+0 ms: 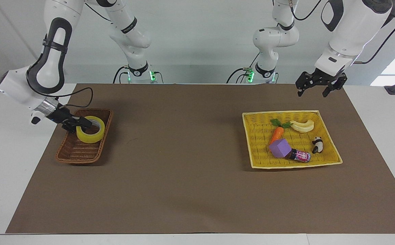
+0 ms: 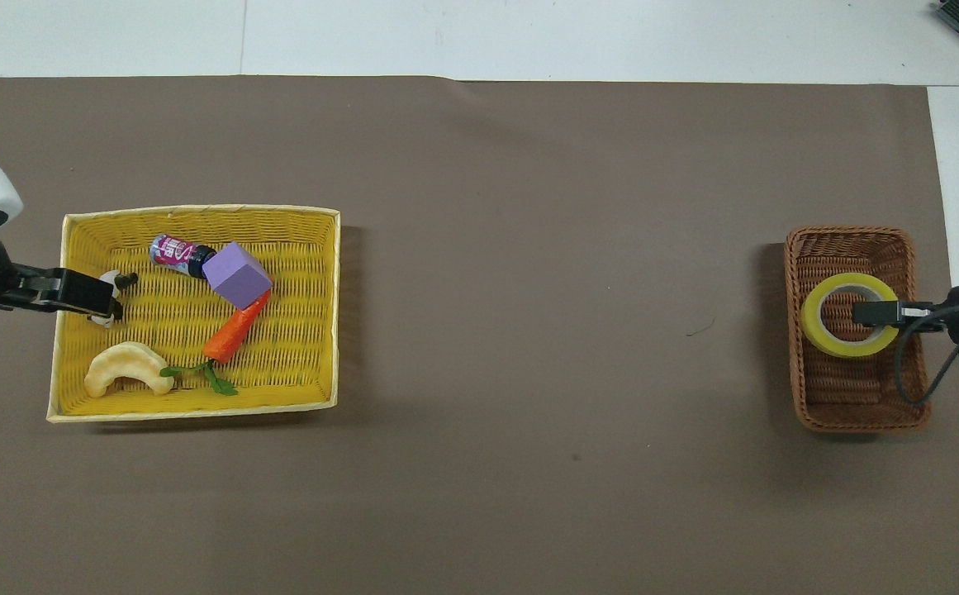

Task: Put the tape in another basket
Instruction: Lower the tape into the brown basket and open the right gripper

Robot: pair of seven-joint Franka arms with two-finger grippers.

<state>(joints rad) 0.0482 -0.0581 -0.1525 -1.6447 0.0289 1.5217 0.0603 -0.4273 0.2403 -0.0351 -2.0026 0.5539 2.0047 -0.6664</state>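
Observation:
The yellow tape (image 1: 90,136) hangs in my right gripper (image 1: 82,124), which is shut on its wall with one finger inside the ring. The roll is low over the middle of the dark brown wicker basket (image 1: 78,159) at the right arm's end of the table. I cannot tell whether it touches the basket's floor. In the overhead view the tape (image 2: 847,349) lies within the basket's rim (image 2: 849,234), with the right gripper (image 2: 875,313) on it. My left gripper (image 1: 313,93) is open and empty, raised over the yellow tray's end; it shows in the overhead view (image 2: 103,297) too.
The flat yellow tray (image 1: 292,165) at the left arm's end holds a carrot (image 1: 277,134), a purple block (image 1: 279,148), a banana (image 1: 302,126), a panda figure (image 1: 317,144) and a small bottle (image 1: 300,156). A brown mat (image 1: 190,170) covers the table.

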